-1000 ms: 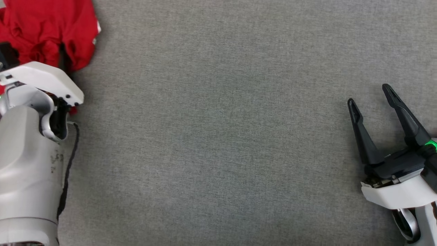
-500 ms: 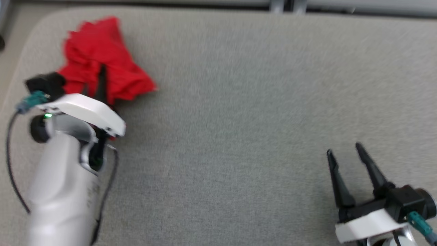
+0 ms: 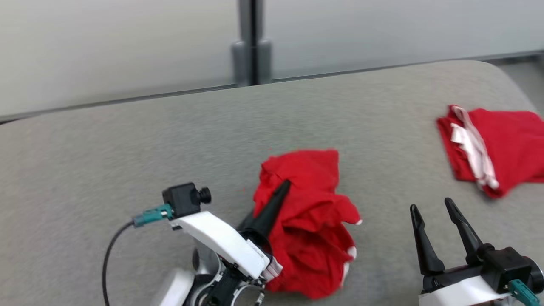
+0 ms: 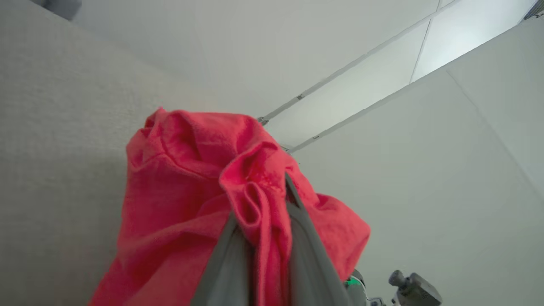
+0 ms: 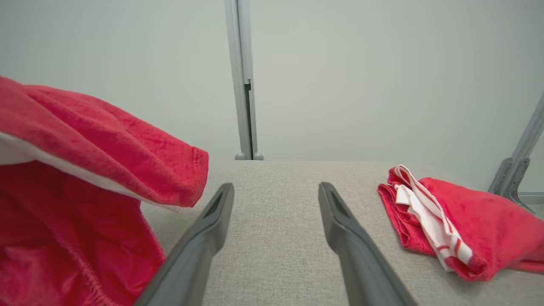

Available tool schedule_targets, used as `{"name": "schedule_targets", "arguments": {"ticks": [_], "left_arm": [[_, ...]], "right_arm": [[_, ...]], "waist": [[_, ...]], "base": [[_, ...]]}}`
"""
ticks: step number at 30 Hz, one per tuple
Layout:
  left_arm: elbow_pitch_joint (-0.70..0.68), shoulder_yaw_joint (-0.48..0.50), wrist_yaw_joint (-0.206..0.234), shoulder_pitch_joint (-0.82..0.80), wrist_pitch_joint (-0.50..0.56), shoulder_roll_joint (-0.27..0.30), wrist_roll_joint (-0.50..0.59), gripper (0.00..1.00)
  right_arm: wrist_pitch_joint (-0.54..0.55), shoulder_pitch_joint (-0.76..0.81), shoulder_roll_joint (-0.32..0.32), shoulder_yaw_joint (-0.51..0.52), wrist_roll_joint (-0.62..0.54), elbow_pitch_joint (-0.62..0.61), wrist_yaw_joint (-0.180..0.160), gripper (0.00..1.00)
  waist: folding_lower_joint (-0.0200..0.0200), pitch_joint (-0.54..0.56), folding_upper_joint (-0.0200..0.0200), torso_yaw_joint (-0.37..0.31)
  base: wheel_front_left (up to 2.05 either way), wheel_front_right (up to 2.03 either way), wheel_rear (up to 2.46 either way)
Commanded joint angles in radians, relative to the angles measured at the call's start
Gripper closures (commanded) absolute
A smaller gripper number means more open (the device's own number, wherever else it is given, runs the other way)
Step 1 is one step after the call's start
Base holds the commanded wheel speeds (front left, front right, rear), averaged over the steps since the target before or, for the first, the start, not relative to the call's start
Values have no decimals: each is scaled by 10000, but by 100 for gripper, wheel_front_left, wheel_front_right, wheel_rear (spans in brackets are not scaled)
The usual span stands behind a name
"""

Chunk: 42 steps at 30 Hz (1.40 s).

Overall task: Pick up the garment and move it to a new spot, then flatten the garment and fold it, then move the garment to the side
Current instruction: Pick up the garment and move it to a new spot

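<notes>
Head view: the left gripper sits at the lower middle, one dark finger lying against the red garment, the other hidden by cloth. The garment is bunched near the front middle of the grey table. The right gripper stands at the lower right, its jaws spread and empty. The other garment, red with white trim, lies well apart at the table's right end.

Left wrist view: the left gripper has its fingers nearly together, pinching a fold of the garment, which drapes around them.

Right wrist view: the right gripper is wide apart over bare table, holding nothing. The garment is close on the left, and the other garment lies on the right.
</notes>
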State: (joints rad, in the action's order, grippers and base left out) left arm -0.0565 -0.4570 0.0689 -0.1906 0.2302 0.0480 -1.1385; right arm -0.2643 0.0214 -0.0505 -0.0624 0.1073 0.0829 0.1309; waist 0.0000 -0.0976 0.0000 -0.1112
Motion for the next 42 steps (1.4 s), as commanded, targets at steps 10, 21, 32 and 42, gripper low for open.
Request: {"name": "schedule_targets", "arguments": {"ticks": [10,21,32,42], "left_arm": [[4242,141,661,-1035,-2053,636,1052,0],[5463,-313,132,-894,-4905,1058,3767,0],[1583,2458,454,2687,-4944,1037,6998,0],[1192,3743,-923,4436,-4946,825,8915,0]], "right_arm": [[0,-178,-22,-11,658,91,-2,0],[0,265,-34,577,-8,60,-2,0],[0,604,-415,1110,-742,22,-2,0],[0,1324,-207,1791,-541,519,-2,0]], "waist": [[0,-671,0,-2207],[0,163,0,-1183],[0,1342,0,669],[0,1624,0,1955]], "base": [[0,0,0],[0,0,0],[0,0,0],[0,0,0]]}}
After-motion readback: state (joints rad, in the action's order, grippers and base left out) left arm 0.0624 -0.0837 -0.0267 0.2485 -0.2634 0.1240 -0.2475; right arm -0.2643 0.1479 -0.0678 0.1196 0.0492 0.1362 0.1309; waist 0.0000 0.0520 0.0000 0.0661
